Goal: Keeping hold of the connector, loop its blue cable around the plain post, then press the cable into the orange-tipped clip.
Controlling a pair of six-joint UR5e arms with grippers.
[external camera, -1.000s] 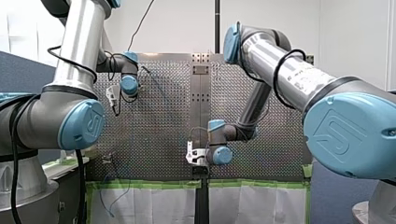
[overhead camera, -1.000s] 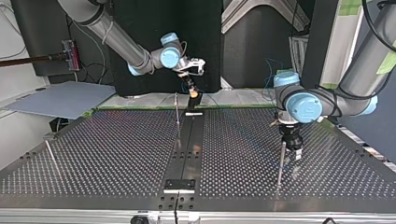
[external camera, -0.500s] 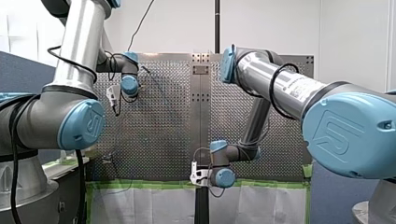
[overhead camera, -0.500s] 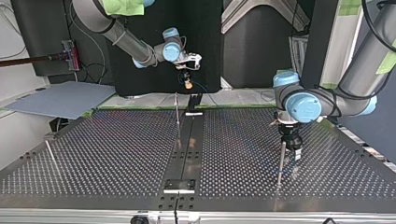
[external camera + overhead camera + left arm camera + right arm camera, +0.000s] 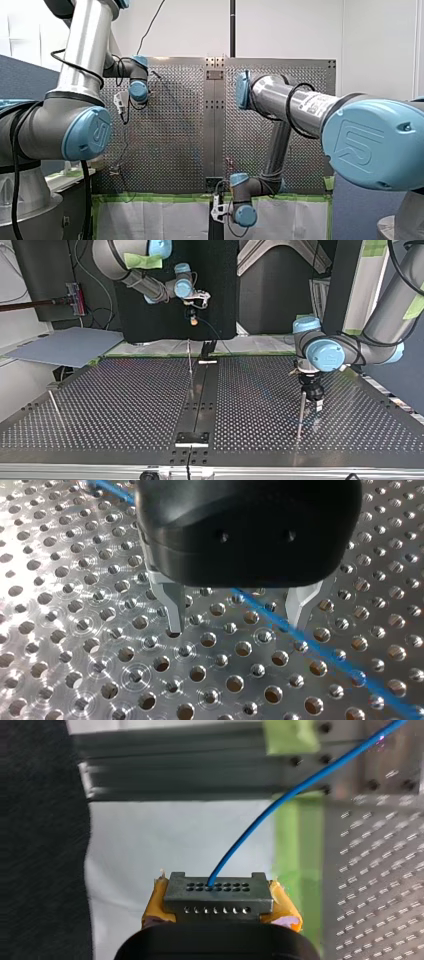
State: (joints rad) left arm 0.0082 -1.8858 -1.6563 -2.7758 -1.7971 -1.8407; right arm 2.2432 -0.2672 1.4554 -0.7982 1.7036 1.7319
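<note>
My right gripper [image 5: 192, 320] clamps the grey rectangular connector [image 5: 218, 892] beyond the perforated metal table's [image 5: 125, 400] top-view twelve-o'clock edge; my left gripper [image 5: 237, 625] gapes over the blue cable [image 5: 325, 650].

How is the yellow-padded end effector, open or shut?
Shut on the connector: in the right wrist view the yellow pads of my right end effector press both its sides, the blue cable leading out.

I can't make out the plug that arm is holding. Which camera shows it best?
The right wrist view: the connector sits close up, clamped between yellow pads, blue cable leaving it. The top view shows a speck; the others, nothing clear.
</note>
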